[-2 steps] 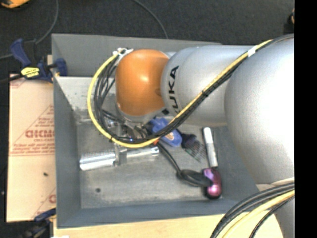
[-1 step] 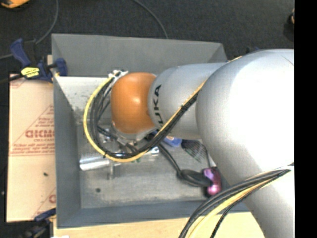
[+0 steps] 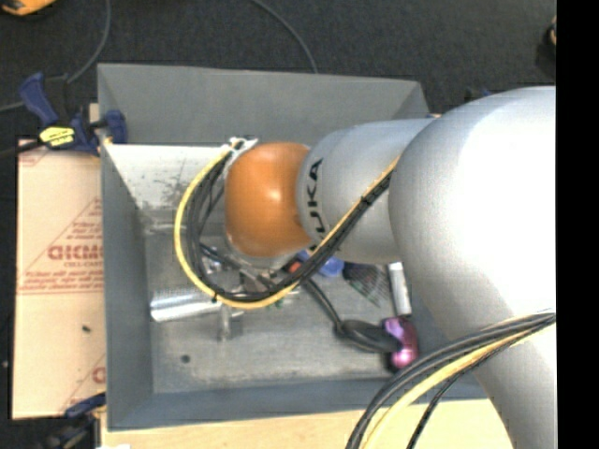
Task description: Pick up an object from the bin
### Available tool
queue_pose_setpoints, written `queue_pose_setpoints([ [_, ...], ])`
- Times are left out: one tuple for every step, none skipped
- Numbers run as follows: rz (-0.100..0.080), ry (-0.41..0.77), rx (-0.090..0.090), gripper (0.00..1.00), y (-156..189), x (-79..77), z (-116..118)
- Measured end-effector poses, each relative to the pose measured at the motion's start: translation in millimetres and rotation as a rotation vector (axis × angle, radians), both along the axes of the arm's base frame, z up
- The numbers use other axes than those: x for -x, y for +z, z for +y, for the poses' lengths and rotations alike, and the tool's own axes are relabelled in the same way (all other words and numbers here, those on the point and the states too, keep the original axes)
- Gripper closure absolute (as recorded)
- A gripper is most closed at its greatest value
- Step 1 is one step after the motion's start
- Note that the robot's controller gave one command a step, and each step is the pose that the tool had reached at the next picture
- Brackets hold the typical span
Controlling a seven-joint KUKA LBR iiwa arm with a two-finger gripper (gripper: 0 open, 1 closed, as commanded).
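My gripper (image 3: 227, 318) reaches down under the orange wrist cover to the bin floor, left of the middle. A silvery bar-shaped thing (image 3: 180, 305) lies flat on the floor just to its left, touching or nearly touching it. I cannot tell whether anything is held. To the right lie a small blue thing (image 3: 330, 269) and a black-handled thing with a magenta end (image 3: 402, 344).
A white stick (image 3: 400, 288) and a greenish thing (image 3: 371, 284) lie at the bin's right, partly hidden by the arm. The arm covers the bin's right half. Yellow and black cables loop around the wrist.
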State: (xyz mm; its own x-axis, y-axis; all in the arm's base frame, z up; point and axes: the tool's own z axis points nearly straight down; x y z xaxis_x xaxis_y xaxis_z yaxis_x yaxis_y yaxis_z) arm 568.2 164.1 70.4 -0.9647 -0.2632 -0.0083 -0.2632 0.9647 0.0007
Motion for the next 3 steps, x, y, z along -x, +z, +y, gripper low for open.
queue_pose_setpoints([
  [0.007,-0.078,-0.002,1.0,-0.5,-9.5,18.2],
  [0.007,-0.078,-0.002,1.0,-0.5,-9.5,18.1],
  [0.009,-0.078,-0.002,1.0,2.1,-8.5,17.8],
])
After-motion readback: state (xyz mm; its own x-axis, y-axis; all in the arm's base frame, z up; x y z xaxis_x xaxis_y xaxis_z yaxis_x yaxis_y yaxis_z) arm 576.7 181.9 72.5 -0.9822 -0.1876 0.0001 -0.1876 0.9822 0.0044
